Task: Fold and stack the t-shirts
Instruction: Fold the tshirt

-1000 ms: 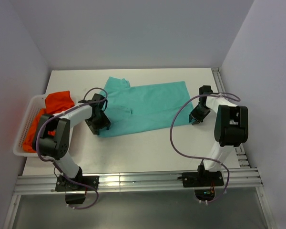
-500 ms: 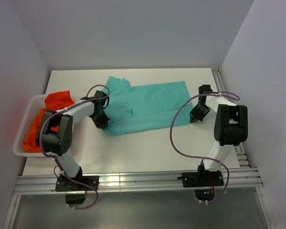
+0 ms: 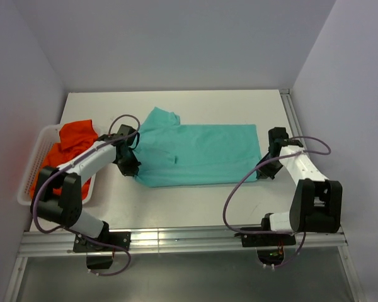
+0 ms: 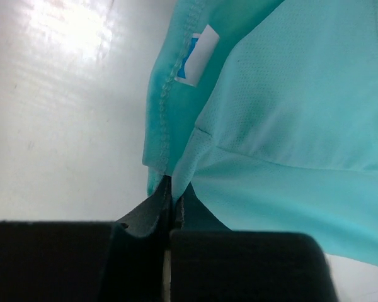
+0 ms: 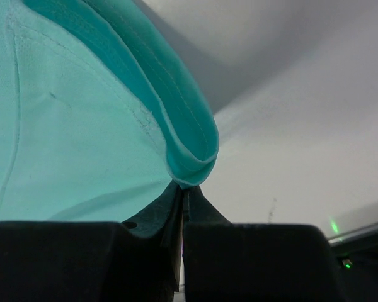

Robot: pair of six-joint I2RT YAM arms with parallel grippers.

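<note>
Two clamped grips: left gripper [image 4: 172, 198] on the left edge of the teal t-shirt [image 3: 201, 154], right gripper [image 5: 184, 192] on the opposite edge; table [image 3: 195, 204] spreads in front of it, basket [image 3: 26, 189] near its left.

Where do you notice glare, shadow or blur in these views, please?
Left wrist view: bright glare on the white table, the teal-green cloth t-shirt sharp. Right wrist view: the shirt's lifted hem casts a soft shadow. Top external view: evenly lit, no blur.

The teal-green t-shirt [image 3: 201, 154] was plain, its neck label [image 4: 198, 53] white with a blue patch. The shirts [image 3: 75, 135] in the white slatted basket [image 3: 30, 168] were plain orange-red. The table [image 3: 176, 201] was glossy white, the cables [image 3: 225, 211] purple, the walls [image 3: 176, 44] pale lilac
</note>
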